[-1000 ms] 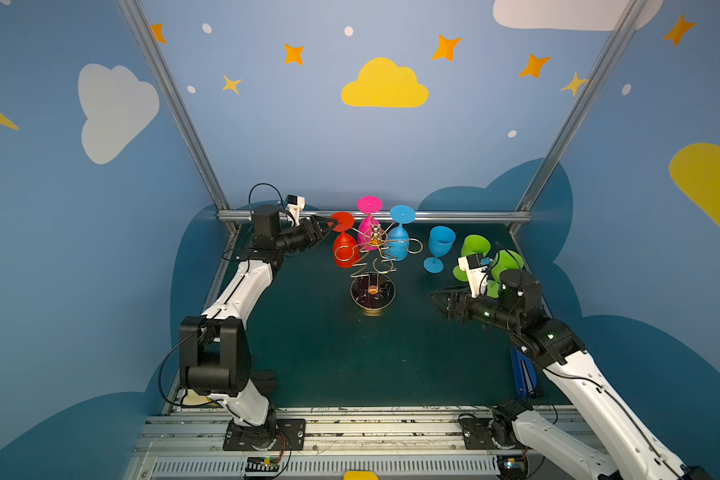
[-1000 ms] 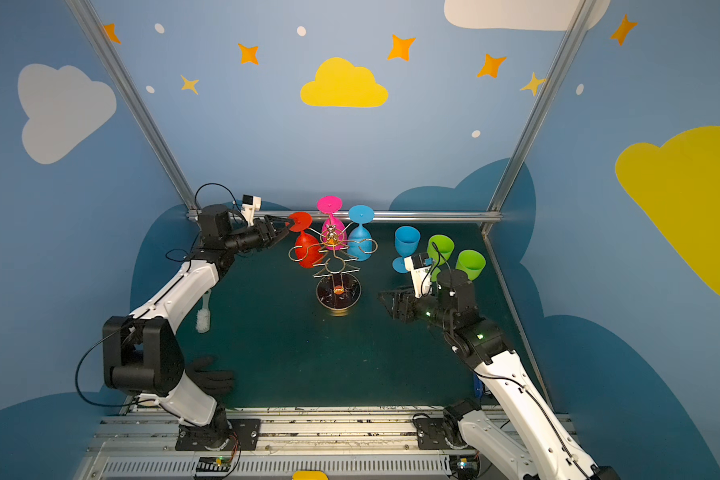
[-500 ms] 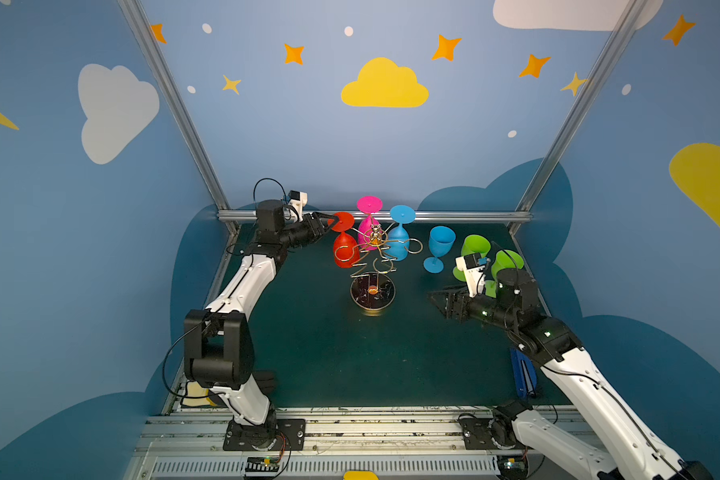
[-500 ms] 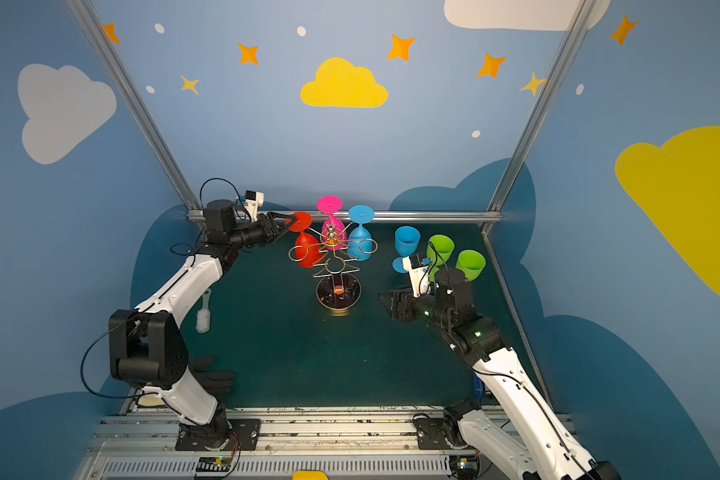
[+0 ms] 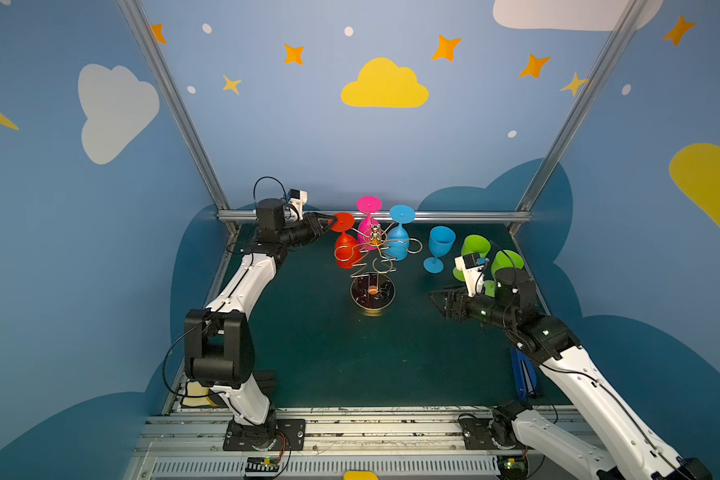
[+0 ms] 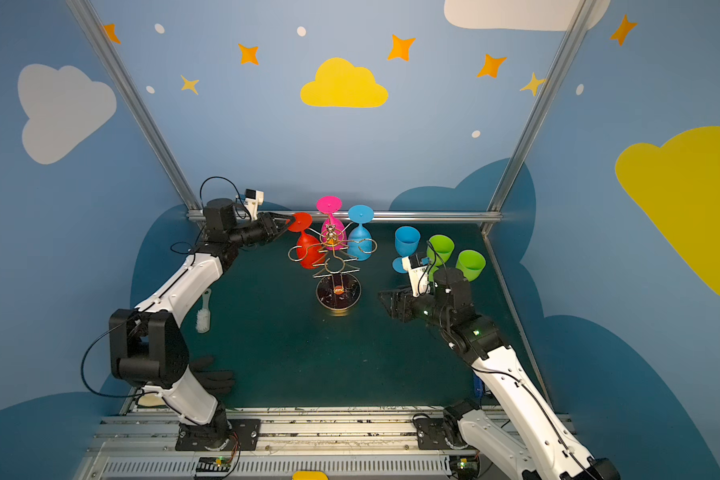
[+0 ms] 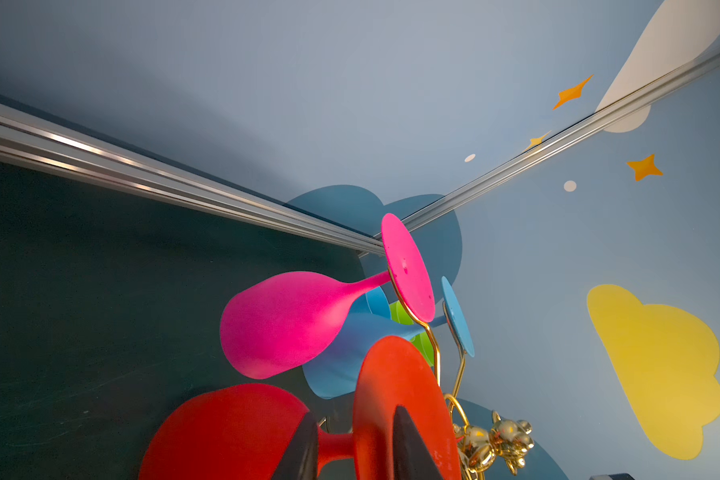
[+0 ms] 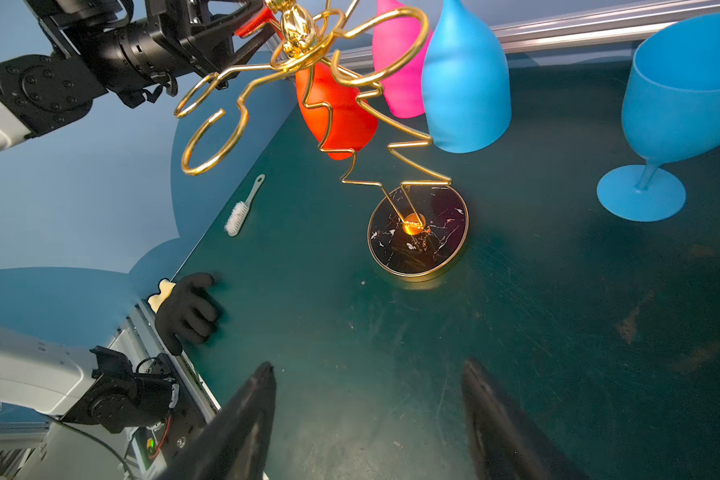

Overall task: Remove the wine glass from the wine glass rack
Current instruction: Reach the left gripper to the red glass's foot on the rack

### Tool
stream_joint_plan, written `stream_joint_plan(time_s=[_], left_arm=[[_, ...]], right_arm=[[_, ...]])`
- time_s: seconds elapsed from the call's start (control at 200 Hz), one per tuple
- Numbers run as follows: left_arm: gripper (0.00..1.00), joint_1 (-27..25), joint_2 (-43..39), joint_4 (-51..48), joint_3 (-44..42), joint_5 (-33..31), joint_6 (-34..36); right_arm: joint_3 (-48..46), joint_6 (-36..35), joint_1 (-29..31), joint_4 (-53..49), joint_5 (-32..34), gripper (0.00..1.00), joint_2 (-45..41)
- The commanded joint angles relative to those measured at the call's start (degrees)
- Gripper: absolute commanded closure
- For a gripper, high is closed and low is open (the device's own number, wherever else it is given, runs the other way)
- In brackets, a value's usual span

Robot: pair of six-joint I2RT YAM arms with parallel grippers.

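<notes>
The dark green table [image 5: 329, 353] holds the wine glass rack [image 5: 366, 297] near the back. Three glasses hang on it upside down: a blue glass [image 5: 398, 247], a pink glass [image 5: 368, 204] and the red wine glass [image 5: 345, 251] on the left side. The left gripper [image 5: 328, 220] is at the red one's round foot, its fingers [image 7: 408, 449] on each side of it — I cannot tell if they squeeze. The right gripper [image 8: 368, 365] hangs over the table near the rack's base — fingers spread wide, holding nothing.

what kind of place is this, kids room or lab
Most likely a robot lab booth: left arm and right arm bolted to a metal rail, cloud-painted walls on aluminium posts, a wine glass rack staged on the green mat.
</notes>
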Motion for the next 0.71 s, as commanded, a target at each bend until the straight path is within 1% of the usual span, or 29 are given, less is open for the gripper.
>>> stream_joint_plan(time_s=[0.0,0.135,0.315,0.701], left_arm=[[0.74,0.5,-1.2,-2.0,1.1,-0.6,0.5],[0.79,1.0,-1.5,0.2,0.6,0.4,-1.5],[0.83,1.4,-1.9,2.5,0.0,1.5,-4.3],[0.94,1.6,-2.8,4.2,0.0,2.4,-7.0]], right_arm=[[1.4,-0.5,0.3,-0.3,0.7,0.30,-0.6],[1.1,-0.4,0.3,-0.2,0.9,0.30,-1.0],[1.0,-0.3,0.3,-0.3,1.1,0.30,-1.4],[0.9,-0.2,0.3,-0.4,1.1,0.30,-1.9]])
